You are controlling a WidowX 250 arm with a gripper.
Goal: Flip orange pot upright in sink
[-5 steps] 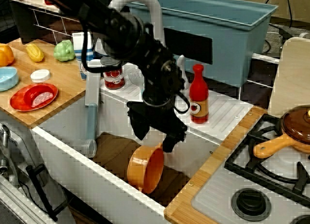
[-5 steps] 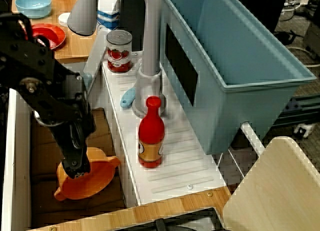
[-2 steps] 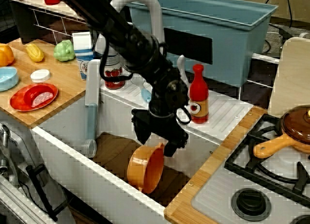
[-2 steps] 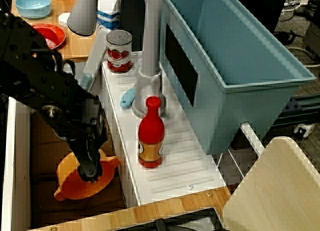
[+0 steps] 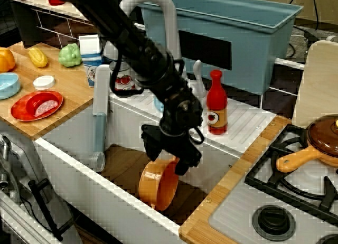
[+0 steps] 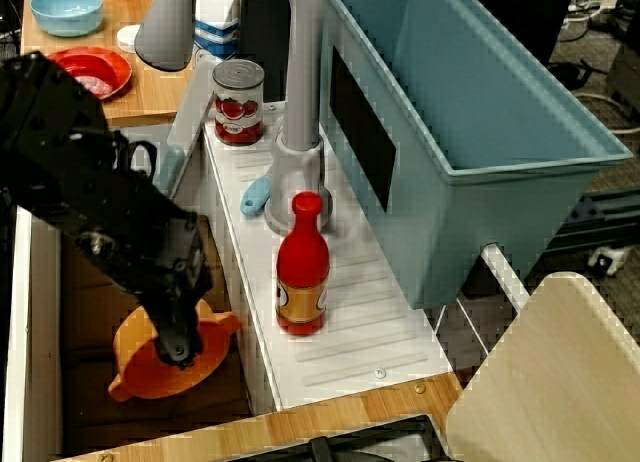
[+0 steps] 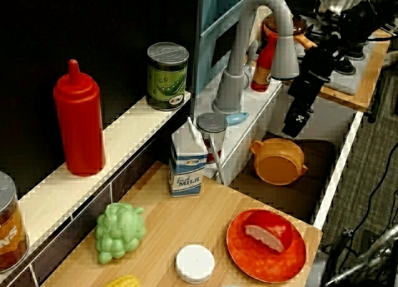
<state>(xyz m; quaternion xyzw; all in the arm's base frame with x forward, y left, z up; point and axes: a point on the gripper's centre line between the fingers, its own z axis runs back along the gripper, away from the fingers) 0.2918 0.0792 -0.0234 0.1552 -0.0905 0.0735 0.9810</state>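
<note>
The orange pot point(image 5: 158, 183) is sitting down in the sink point(image 5: 84, 175), tipped on its side against the back wall, its open mouth facing the stove and its round base turned toward the counter with the red plate. The gripper point(image 5: 170, 162) is hanging right at the pot's upper rim; whether its fingers are pinching that rim I cannot tell, since the arm is blocking the view.
</note>
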